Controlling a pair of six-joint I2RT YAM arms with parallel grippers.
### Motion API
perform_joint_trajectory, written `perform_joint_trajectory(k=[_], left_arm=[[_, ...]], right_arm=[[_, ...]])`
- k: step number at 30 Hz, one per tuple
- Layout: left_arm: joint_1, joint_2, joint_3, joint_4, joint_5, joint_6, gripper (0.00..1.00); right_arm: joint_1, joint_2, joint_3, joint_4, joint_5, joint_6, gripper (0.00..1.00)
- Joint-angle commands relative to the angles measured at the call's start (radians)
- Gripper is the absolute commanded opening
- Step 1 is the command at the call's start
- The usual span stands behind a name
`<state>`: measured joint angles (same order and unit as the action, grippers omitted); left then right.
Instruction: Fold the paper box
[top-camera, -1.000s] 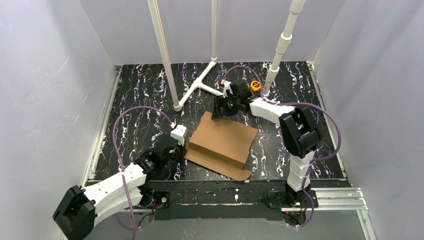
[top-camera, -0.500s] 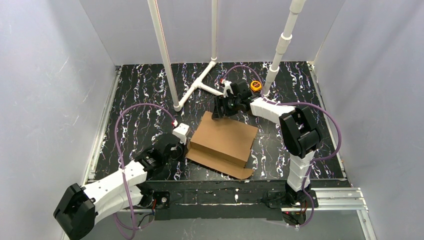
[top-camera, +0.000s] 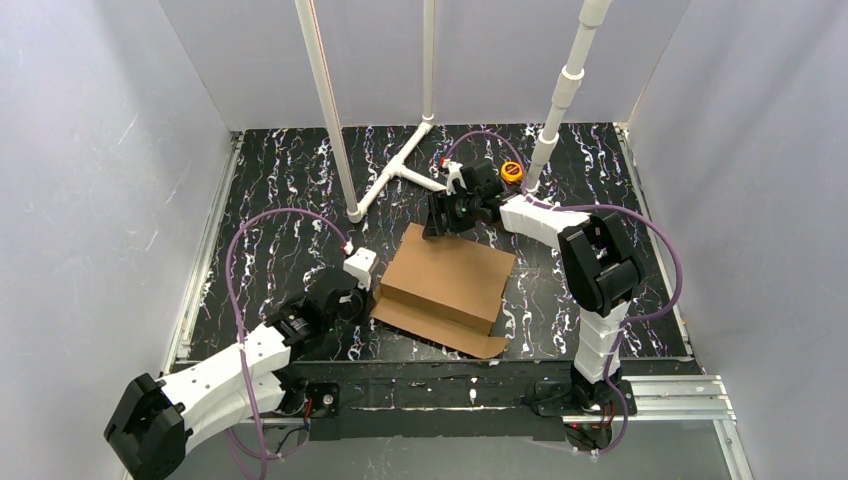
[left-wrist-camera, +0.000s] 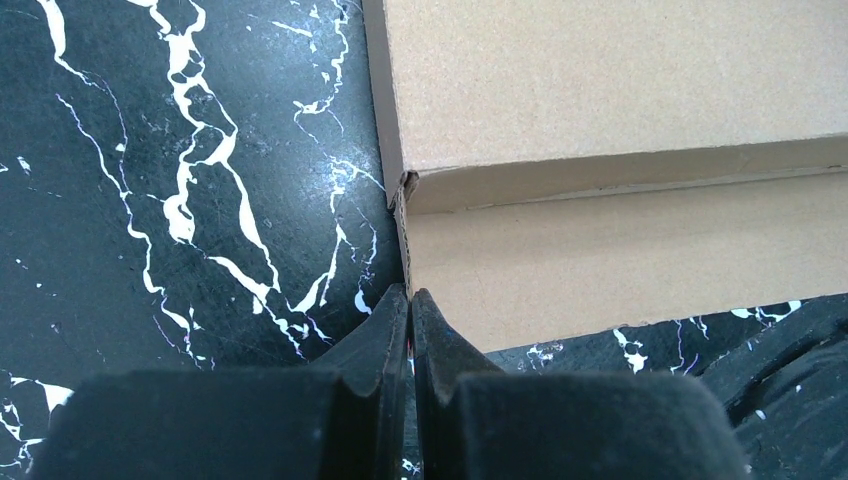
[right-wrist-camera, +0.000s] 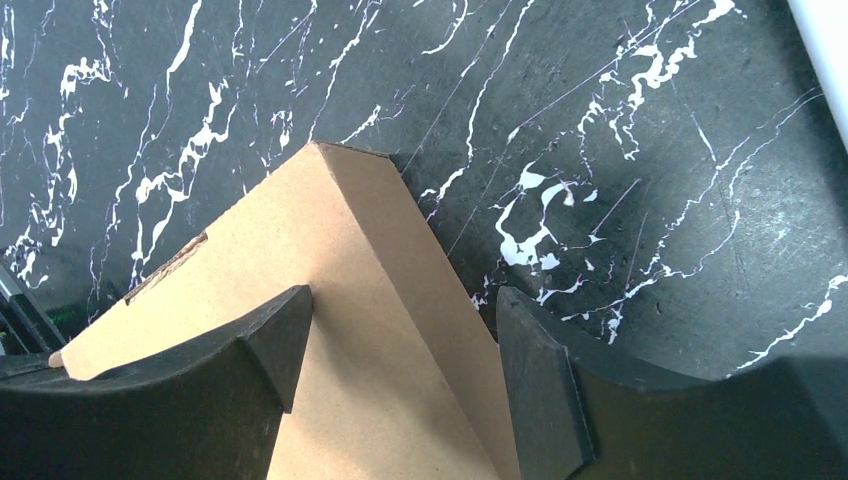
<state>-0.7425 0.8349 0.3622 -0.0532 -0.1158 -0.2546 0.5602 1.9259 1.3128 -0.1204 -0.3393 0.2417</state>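
Black marbled surface (top-camera: 280, 200) carries the paper box (top-camera: 445, 285) near its middle, between the two arms, with white pipes (top-camera: 395, 175) standing and lying behind it. One cardboard panel lies folded over the rest, and a lower flap sticks out flat toward the near edge. The left tool (left-wrist-camera: 410, 295) has its fingers pressed together on the thin cardboard side flap, tips just beside the box's left corner. The right tool (right-wrist-camera: 400, 300) is spread wide, straddling the far corner of the box.
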Motion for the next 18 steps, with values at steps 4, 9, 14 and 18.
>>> perform_joint_trajectory(k=[4, 9, 14, 18], left_arm=[[-0.007, 0.052, 0.068, -0.023, 0.011, 0.009, 0.0], [-0.008, 0.074, 0.092, -0.032, 0.001, 0.013, 0.0], [-0.006, 0.105, 0.117, -0.037, -0.01, 0.02, 0.0], [-0.007, 0.156, 0.161, -0.065, -0.02, 0.024, 0.0]], right_arm=[[-0.003, 0.036, 0.012, -0.029, 0.034, -0.015, 0.74], [-0.003, 0.041, 0.014, -0.034, 0.026, -0.018, 0.74], [-0.002, 0.043, 0.014, -0.039, 0.024, -0.022, 0.74], [0.0, 0.044, 0.015, -0.042, 0.022, -0.025, 0.74]])
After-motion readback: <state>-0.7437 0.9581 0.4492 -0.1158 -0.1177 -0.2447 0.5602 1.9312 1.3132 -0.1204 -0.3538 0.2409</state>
